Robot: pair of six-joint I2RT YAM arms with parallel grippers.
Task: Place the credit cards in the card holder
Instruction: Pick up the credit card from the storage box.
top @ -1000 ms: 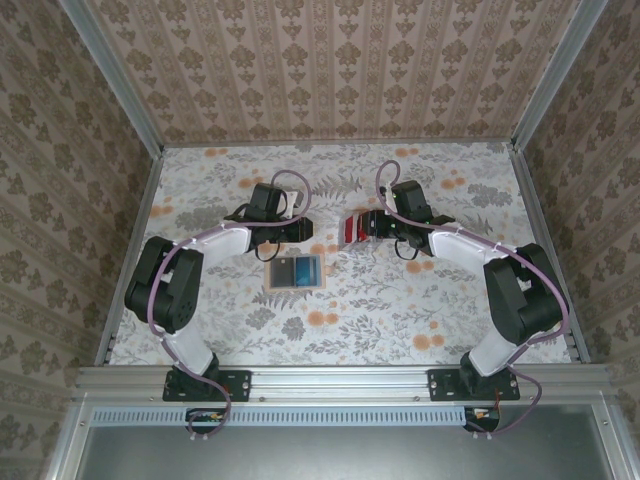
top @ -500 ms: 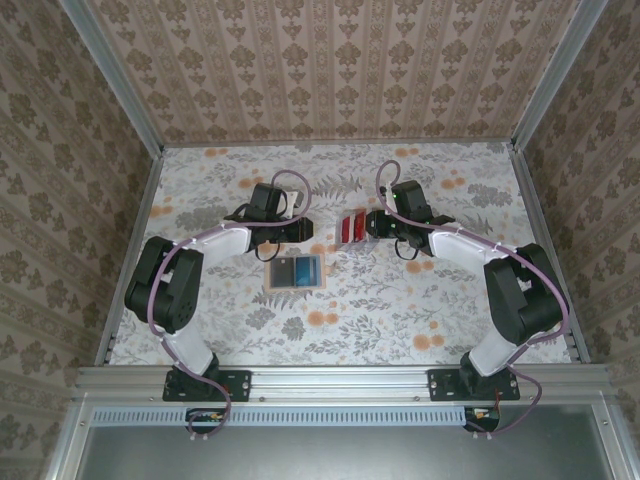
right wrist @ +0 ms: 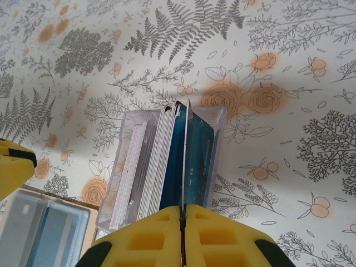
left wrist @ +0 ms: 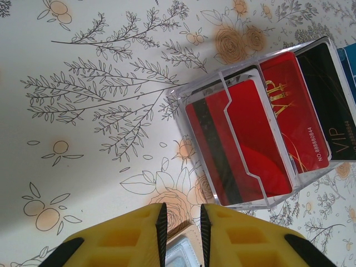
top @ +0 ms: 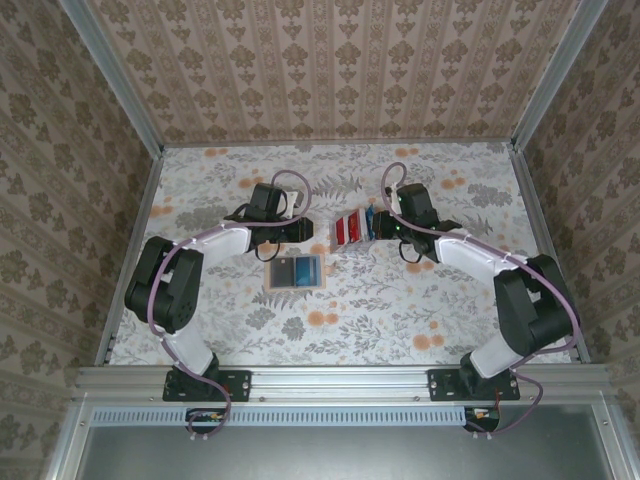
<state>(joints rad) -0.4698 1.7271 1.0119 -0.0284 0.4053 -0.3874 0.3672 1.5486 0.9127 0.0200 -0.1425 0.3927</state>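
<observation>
The credit cards stand on edge in a clear acrylic stand [top: 349, 229] at mid-table. From the left wrist, red cards [left wrist: 245, 139] and a black one [left wrist: 328, 105] show face-on. My right gripper [right wrist: 183, 207] [top: 378, 226] is shut on one card [right wrist: 186, 150], seen edge-on, rising among the blue cards [right wrist: 199, 161] at the right end of the stand [right wrist: 128, 167]. The card holder [top: 296, 272] lies open on the table, tan with blue-grey lining. My left gripper [left wrist: 182, 206] [top: 302, 232] hovers at its far edge, jaws a narrow gap apart, the holder's corner [left wrist: 183, 253] showing through.
Floral tablecloth [top: 400, 310] covers the table, walled in by patterned panels on three sides. The left gripper's yellow finger [right wrist: 14, 167] and the open holder [right wrist: 44, 228] sit just left of the stand in the right wrist view. Free room lies toward the near edge.
My right gripper's jaws have closed onto a card at the stand's right end, and the right arm has shifted slightly. The left arm and the card holder stayed still.
</observation>
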